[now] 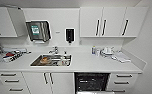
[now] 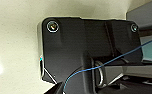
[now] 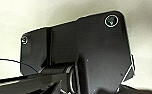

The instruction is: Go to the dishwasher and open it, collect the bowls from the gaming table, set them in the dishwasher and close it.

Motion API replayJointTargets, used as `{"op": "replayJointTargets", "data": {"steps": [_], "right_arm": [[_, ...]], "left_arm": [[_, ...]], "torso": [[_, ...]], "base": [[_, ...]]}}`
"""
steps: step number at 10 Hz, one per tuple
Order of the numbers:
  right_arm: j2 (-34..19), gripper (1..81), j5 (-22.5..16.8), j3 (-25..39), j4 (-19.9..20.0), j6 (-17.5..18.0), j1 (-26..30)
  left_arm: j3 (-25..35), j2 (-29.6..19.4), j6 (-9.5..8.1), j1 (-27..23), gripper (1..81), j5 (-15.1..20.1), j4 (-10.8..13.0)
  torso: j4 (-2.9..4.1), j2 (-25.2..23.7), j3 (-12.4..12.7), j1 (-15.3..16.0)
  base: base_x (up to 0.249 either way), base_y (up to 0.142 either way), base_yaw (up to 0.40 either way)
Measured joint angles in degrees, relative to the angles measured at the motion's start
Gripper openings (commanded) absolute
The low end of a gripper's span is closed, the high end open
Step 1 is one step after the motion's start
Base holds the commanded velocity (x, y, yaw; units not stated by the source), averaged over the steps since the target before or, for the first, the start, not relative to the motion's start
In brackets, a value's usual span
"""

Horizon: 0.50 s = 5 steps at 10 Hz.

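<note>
From my head camera I face a white kitchen counter [image 1: 92, 65] running across the middle of the frame. The dishwasher [image 1: 92, 81] sits at the lower centre-right, below the counter, its dark interior with racks exposed and its door [image 1: 95, 92] folded down at the bottom edge. A steel sink [image 1: 51, 60] with items in it lies left of centre, a tap [image 1: 54, 50] behind it. White wall cabinets [image 1: 112, 22] fill the upper right, and a dark dispenser [image 1: 69, 35] hangs on the wall at centre. Whether my left or right jaws are clenched or released, I cannot tell.
</note>
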Motion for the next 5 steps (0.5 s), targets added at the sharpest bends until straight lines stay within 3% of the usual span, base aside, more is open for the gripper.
{"op": "replayJointTargets", "data": {"steps": [2,5], "right_arm": [[0.0,81.1,0.0,0.0,0.0,0.0,0.0],[0.0,81.1,0.0,0.0,0.0,0.0,0.0]], "left_arm": [[-0.1,0.2,0.01,0.0,81.1,0.0,0.0],[-0.3,0.6,0.09,-0.1,81.1,0.0,0.0]], "torso": [[0.0,4.1,0.0,-2.6],[0.0,6.0,0.0,-3.8]], "base": [[0.0,0.0,0.0],[0.0,0.0,0.0]]}}
